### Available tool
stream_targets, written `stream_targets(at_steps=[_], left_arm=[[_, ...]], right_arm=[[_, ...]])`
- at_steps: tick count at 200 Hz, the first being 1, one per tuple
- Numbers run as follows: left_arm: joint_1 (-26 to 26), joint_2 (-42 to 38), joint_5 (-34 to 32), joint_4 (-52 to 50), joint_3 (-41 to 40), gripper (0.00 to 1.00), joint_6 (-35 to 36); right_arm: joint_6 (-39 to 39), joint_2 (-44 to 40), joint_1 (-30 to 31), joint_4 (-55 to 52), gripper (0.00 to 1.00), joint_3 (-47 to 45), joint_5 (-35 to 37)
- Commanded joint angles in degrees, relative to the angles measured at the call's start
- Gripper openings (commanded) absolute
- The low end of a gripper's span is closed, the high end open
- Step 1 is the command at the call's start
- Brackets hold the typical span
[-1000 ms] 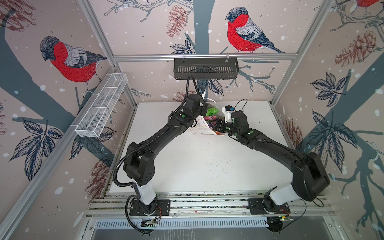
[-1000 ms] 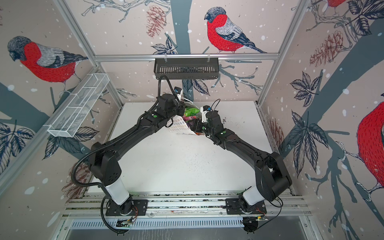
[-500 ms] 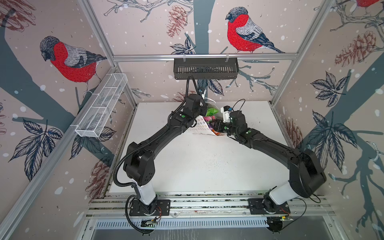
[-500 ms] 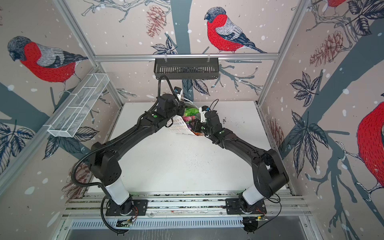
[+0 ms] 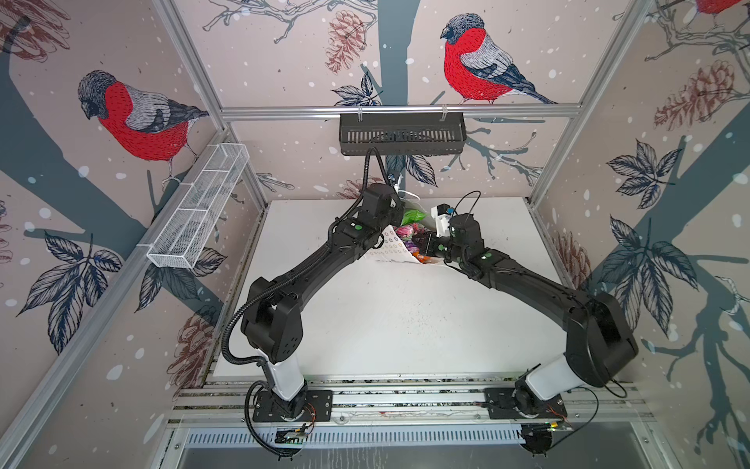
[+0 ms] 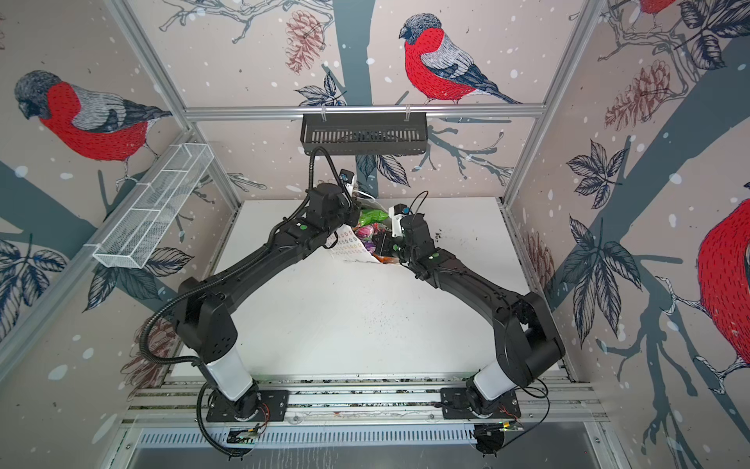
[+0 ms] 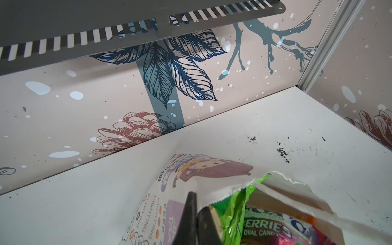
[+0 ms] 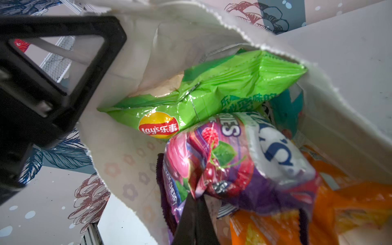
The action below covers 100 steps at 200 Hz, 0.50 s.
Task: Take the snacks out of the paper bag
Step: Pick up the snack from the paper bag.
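The paper bag (image 5: pixel 389 248) lies at the back middle of the table, mouth toward the right arm, in both top views (image 6: pixel 350 251). My left gripper (image 7: pixel 196 203) is shut on its upper rim (image 7: pixel 214 196), holding the mouth up. Inside lie the snacks: a green Lay's bag (image 8: pixel 212 93), a purple berry packet (image 8: pixel 222 161), an orange packet (image 8: pixel 350 203) and a teal one (image 8: pixel 284 108). My right gripper (image 8: pixel 196 200) reaches into the mouth and is shut on the purple packet's crumpled edge. The left finger frame (image 8: pixel 63 63) shows at the bag's rim.
A black slotted basket (image 5: pixel 401 134) hangs on the back wall above the bag. A white wire basket (image 5: pixel 199 211) is fixed to the left wall. Dark crumbs (image 5: pixel 418 320) speckle the white table (image 5: pixel 357 337). Patterned walls close three sides.
My right gripper has reached slightly deeper into the bag mouth and closed from open onto the purple packet. The left arm and bag have stayed put.
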Motion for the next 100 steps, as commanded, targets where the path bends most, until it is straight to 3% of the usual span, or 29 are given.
stream_targets(at_steps=[1,100], left_arm=[[-0.15,-0.38,-1.17,2.98,-0.78,0.0,0.6],[-0.13,-1.58,-5.37,4.02,-3.13,0.0,1.37]], right_arm=[[-1.49,-1.64,-0.02,1.03,0.01,0.65,-0.07],[-4.04,-12.12,-0.68,-0.9,0.0,-0.63,7.41]])
